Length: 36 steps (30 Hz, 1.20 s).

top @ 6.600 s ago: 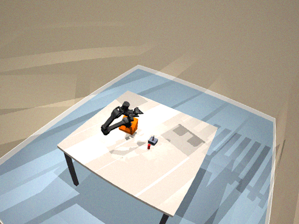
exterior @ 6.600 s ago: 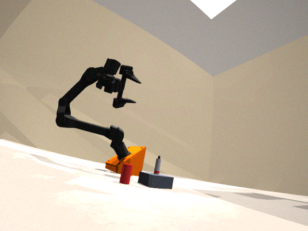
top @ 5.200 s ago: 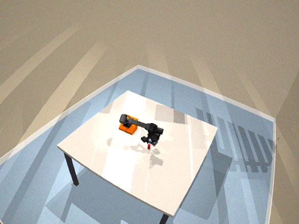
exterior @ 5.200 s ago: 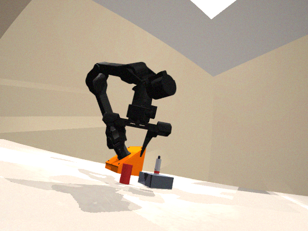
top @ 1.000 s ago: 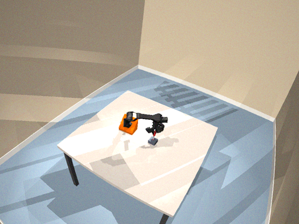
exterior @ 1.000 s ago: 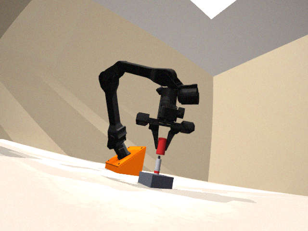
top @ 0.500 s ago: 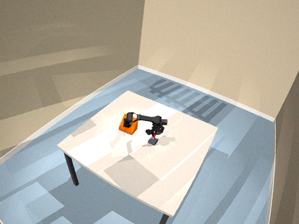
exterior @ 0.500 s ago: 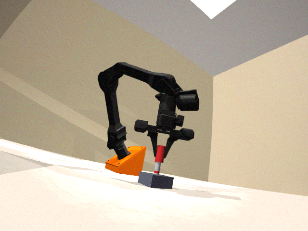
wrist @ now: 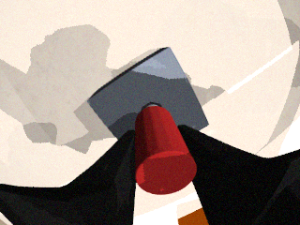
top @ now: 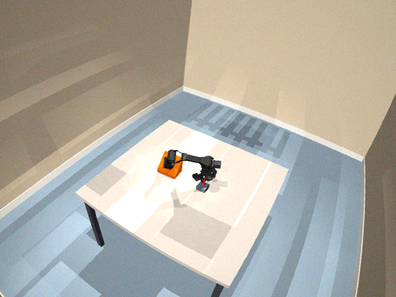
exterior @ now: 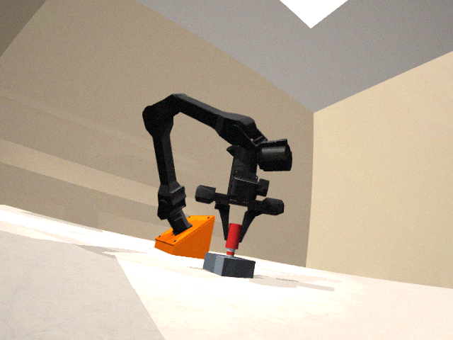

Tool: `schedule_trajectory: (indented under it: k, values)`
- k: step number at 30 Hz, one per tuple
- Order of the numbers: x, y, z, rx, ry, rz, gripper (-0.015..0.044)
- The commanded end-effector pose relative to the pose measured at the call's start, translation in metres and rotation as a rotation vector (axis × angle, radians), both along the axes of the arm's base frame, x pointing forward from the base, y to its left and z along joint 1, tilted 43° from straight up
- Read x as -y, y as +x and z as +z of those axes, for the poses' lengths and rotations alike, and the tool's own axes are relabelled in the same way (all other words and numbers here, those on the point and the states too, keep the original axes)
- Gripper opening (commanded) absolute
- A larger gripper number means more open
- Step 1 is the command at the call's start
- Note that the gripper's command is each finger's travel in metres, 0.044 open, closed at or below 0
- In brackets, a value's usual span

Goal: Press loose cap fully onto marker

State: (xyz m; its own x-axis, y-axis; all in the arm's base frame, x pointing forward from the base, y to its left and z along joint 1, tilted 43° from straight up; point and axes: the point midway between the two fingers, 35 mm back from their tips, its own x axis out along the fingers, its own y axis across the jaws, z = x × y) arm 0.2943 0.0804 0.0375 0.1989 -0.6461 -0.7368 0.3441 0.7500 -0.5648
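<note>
The red cap (top: 204, 181) (exterior: 233, 236) (wrist: 161, 141) sits over the marker's upper part, tilted slightly in the exterior view. My gripper (exterior: 233, 239) (wrist: 157, 134) is shut on the cap, with one finger on each side. The marker (exterior: 230, 251) stands in the holder block; only a short grey piece and its red band show between cap and block. The rest of it is hidden inside the cap and block. The grey-blue holder block (top: 203, 187) (exterior: 238, 267) (wrist: 122, 98) rests on the table (top: 143, 213) (exterior: 175, 292) below my fingers.
The orange arm base (top: 171, 169) (exterior: 197, 239) stands on the table behind the block in the exterior view; a corner of it (wrist: 193, 217) shows at the bottom of the wrist view. The black arm arches from the base over to the block. Shadows lie across the table.
</note>
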Motion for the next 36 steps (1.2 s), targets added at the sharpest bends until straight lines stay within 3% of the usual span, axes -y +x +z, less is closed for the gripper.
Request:
schedule_trajectory:
  k: [1,4,21,32,36]
  values:
    - [0.001,0.0,-0.001,-0.002,-0.005,0.004,0.0]
    - [0.001,0.0,-0.001,-0.002,-0.005,0.004,0.0]
    - [0.001,0.0,-0.001,-0.001,-0.001,0.0,0.044]
    - [-0.048,-0.015,0.054,-0.003,0.001,0.0,0.044]
    - [-0.046,-0.015,0.05,-0.157,-0.048,0.178,0.0335]
